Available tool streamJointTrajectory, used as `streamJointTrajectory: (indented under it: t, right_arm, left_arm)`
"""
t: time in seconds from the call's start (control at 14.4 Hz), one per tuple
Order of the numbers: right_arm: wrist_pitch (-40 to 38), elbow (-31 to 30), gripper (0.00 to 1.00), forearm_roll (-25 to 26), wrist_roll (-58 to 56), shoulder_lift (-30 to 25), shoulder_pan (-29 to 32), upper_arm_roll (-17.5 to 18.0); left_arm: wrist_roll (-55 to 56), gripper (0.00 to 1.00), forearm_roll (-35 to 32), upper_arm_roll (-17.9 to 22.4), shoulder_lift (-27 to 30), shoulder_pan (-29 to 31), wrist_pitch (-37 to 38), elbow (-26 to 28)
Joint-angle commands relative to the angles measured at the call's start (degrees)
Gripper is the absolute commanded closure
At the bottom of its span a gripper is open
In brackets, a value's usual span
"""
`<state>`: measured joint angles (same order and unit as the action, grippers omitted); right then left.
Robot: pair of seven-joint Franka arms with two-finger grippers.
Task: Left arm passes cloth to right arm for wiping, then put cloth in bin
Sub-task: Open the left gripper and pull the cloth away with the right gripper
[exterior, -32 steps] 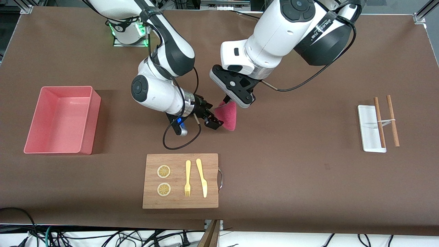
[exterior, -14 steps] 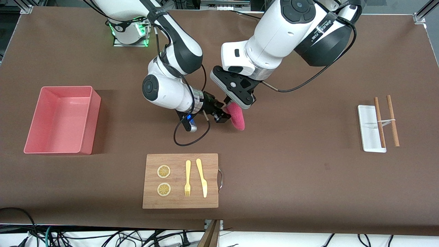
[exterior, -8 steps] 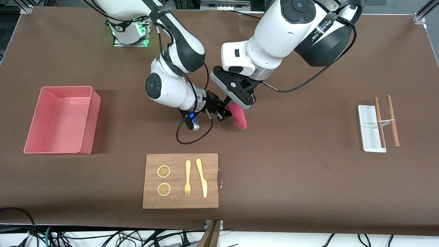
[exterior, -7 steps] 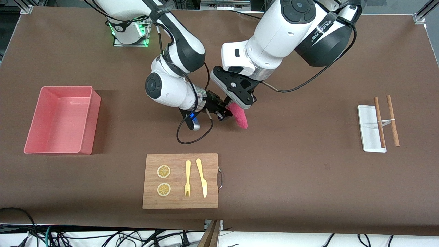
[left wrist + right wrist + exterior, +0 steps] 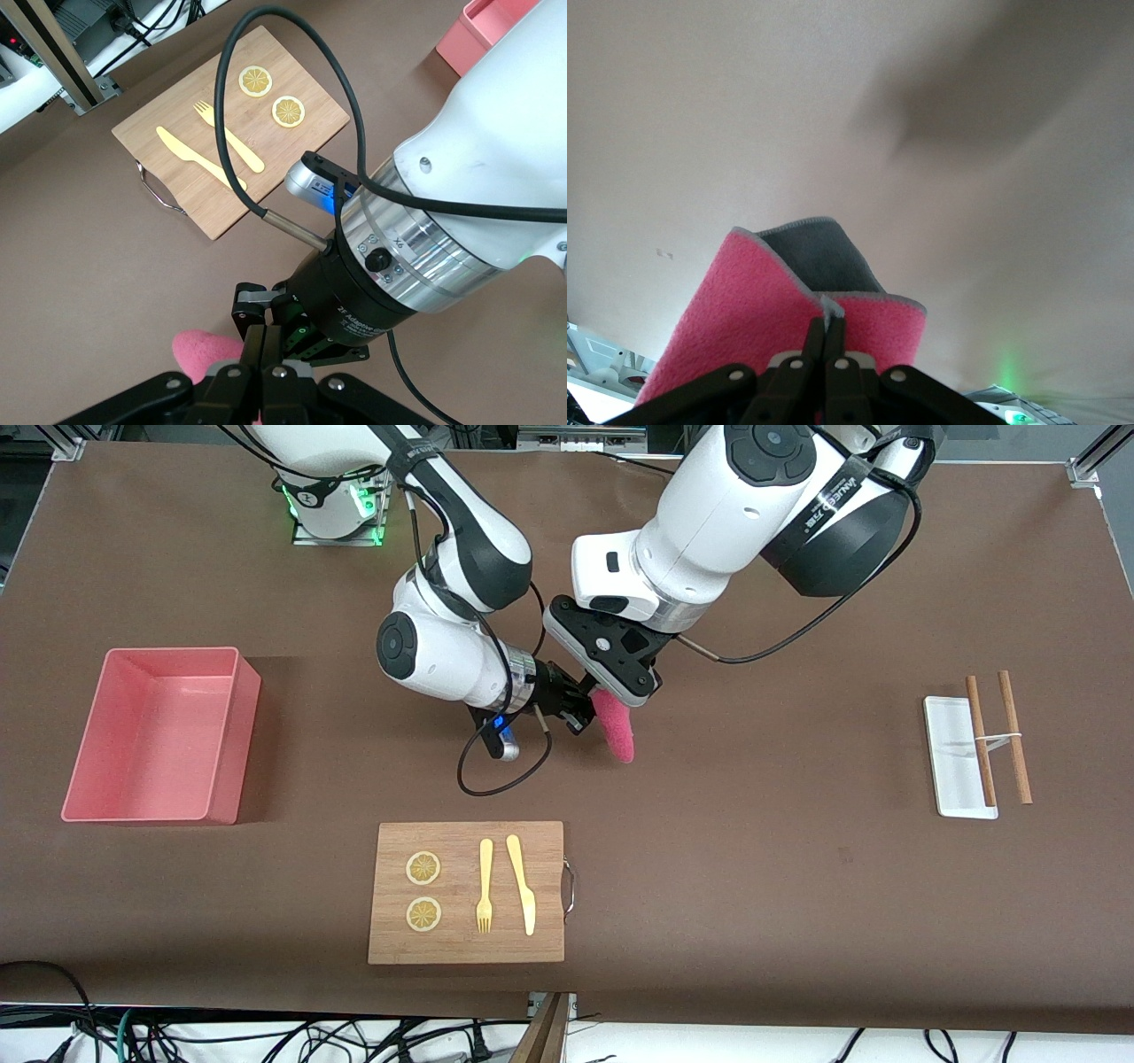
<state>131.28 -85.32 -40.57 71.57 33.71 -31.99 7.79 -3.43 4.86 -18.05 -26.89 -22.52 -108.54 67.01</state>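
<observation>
Magenta-pink terry cloth with a grey underside (image 5: pixel 614 724) hangs over the middle of the brown table (image 5: pixel 753 868), pinched from both ends: the left arm's flat black gripper (image 5: pixel 609 686) is clamped on its top edge, and the right arm's slim black gripper (image 5: pixel 580 713) is clamped on its side.

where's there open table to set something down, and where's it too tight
Bare table lies between the cutting board and the white tray, and between the bin and the board. It is crowded mid-table, where the left gripper and right gripper both clamp the cloth.
</observation>
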Motion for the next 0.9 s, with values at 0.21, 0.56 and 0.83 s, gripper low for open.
streamJointTrajectory:
  t: [0.21,0.56,0.83]
  right_arm:
    - [0.6,0.6,1.00,-0.6,-7.0,0.0,0.3,-0.2]
    - [-3.0,0.7,1.00,2.9,-9.9,-1.4,2.8,-1.5]
    - [-10.6,0.7,1.00,3.0,-17.0,-3.8,6.9,-1.7]
  left_arm:
    - [0.4,1.00,1.4,0.2,-1.1,-0.4,0.2,-2.2]
    - [0.4,1.00,1.1,0.3,-1.1,-0.5,0.3,-2.2]
    - [0.3,0.00,0.8,0.4,-0.8,-0.3,0.3,-1.8]
